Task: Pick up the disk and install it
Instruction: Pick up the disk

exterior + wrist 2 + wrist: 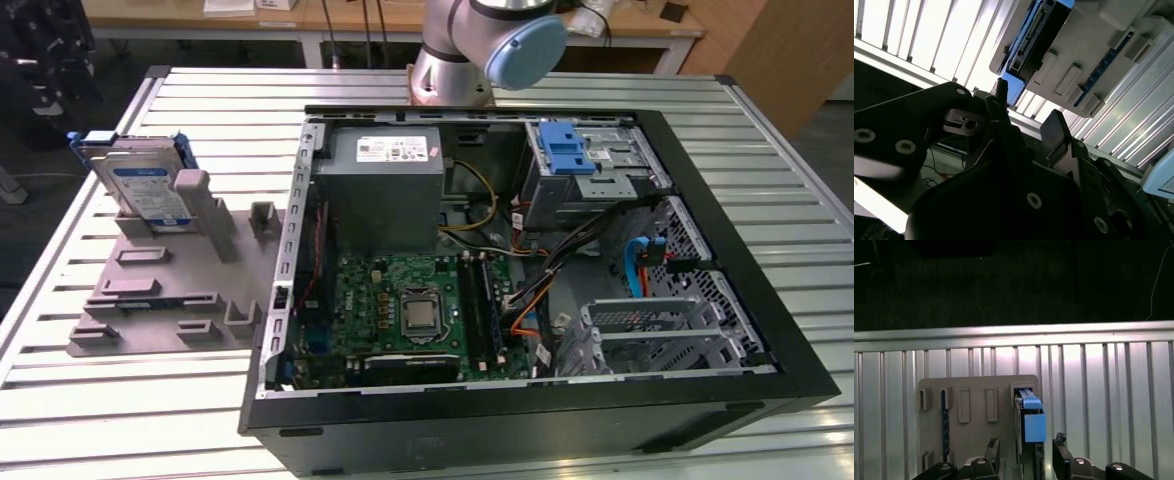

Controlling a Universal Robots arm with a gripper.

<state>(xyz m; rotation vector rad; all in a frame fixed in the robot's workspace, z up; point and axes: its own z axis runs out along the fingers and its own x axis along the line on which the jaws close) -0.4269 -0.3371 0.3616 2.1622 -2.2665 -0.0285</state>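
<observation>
Currently: pincer [1025,444] released, its two fingers [1059,442] spread with nothing clamped between them. The second wrist view reads the same, with the tips apart and an open gap.

Disk [1032,425]: straight ahead of the pincer, beyond the fingertips and lined up with the gap between them. It is apart from both fingers, and the second wrist view shows it clearly short of contact. It stands on edge in a slot of the grey holder [974,395], with the blue bracket end turned toward the pincer. In the exterior view it is upright, with the blue-and-white label showing and a grey post of the holder against its face.

Holder: flat grey plate with raised slots and blocks, lying on the counter [1104,375] ahead of the pincer. A thin blue strip [945,417] sits in another slot, off to one side of the disk.

Counter: ribbed metal slats; its edge runs past the holder, farther from the pincer.

Case [747,250]: open tower on its side on the counter, just beside the holder. Inside are a green board [414,305], a grey box [380,185] with a white sticker, a blue latch [567,150] on a drive cage, and loose cables. Arm [467,45]: its base stands by the end of the case nearest the grey box.
</observation>
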